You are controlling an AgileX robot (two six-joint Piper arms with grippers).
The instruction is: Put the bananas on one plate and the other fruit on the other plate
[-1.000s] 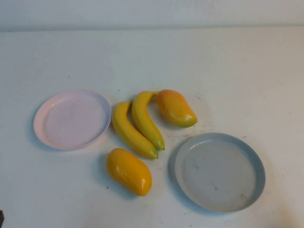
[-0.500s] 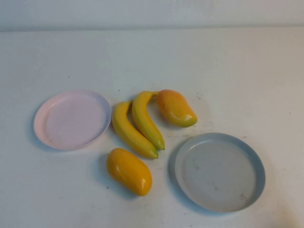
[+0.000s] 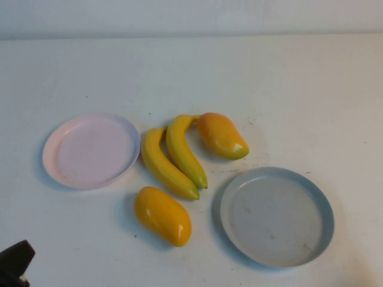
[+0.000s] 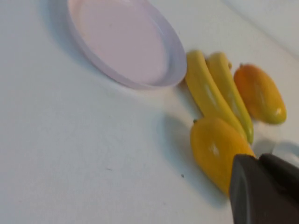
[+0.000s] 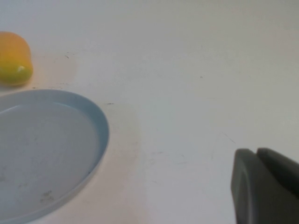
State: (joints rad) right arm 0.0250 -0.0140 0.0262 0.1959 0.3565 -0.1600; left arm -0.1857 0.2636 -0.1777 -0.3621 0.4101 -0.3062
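You are looking at a white table (image 3: 191,66) with nothing sorted yet. The grey-blue plate (image 3: 323,206) is sitting near and right, empty; the smaller pink plate (image 3: 54,140) is lying left, also empty. Between them the two bananas (image 3: 173,158) are lying side by side and touching, with one mango (image 3: 222,136) just beyond them on the right, against a banana's far end, and the other mango (image 3: 163,215) nearer you, apart from both plates.

The left gripper (image 3: 13,263) is showing at the near left corner, and the right gripper (image 5: 266,186) is hanging right of the grey-blue plate; both pincers are shut, holding nothing.

These fruits are looking glossy, stiff and probably light, so expect slipping. Take each banana across its middle, each mango across its narrow width.
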